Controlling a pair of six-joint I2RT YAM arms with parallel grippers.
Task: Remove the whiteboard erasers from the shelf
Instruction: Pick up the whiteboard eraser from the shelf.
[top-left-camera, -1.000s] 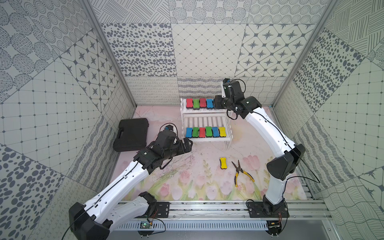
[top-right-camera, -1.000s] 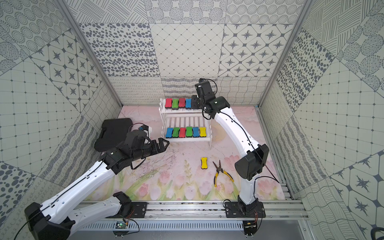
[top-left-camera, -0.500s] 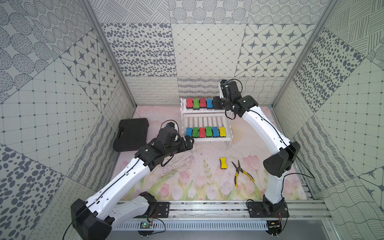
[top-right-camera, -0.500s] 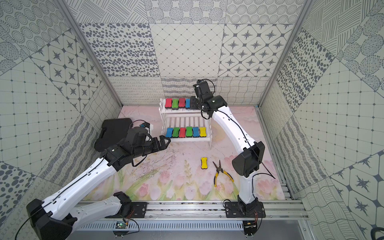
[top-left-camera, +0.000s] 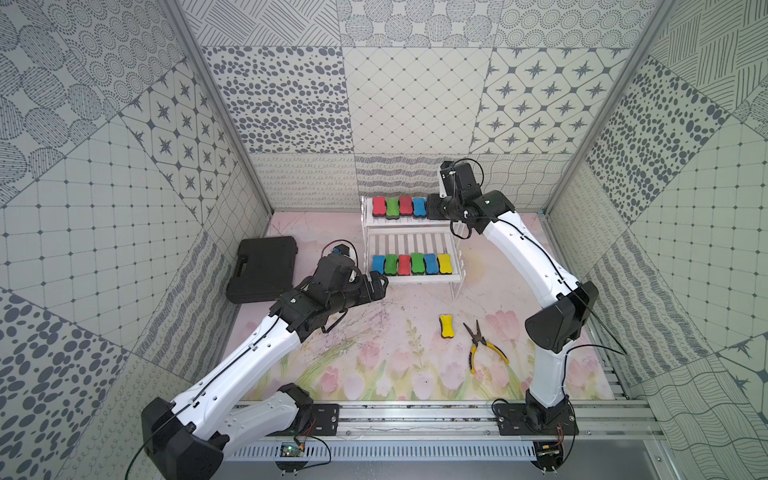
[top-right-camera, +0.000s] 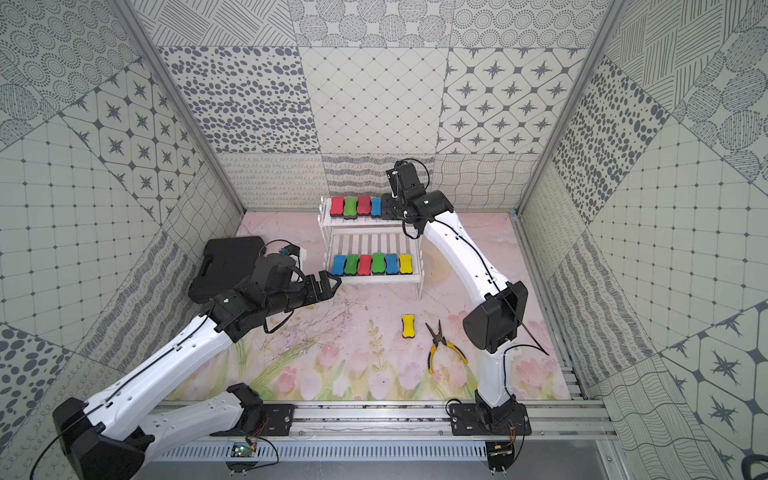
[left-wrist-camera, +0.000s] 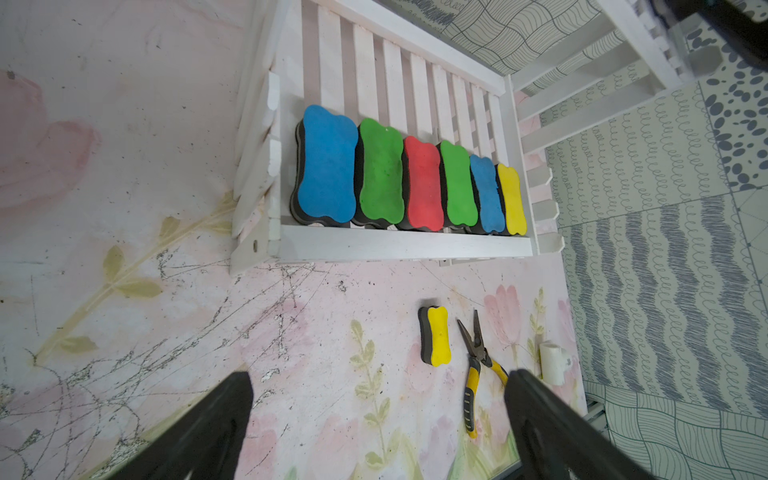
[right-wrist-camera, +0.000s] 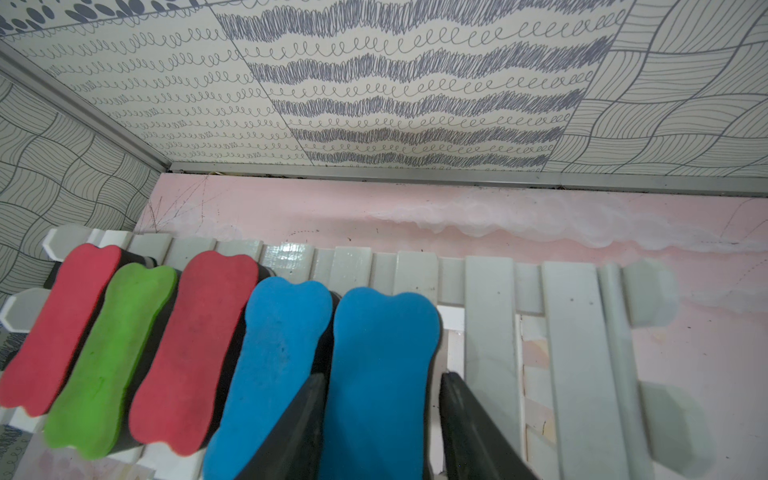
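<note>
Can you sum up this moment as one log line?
right gripper: part open around blue eraser, upper tier | left gripper: open, near lower tier | shelf: holds eleven erasers | mat: one yellow eraser

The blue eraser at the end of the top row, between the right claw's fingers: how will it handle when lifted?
Probably light and squashy: the end blue eraser looks like foam on dark felt, so the right claw may dent it. Flat and bone-shaped, it shouldn't roll. It sits against its blue neighbour, which might drag along.
</note>
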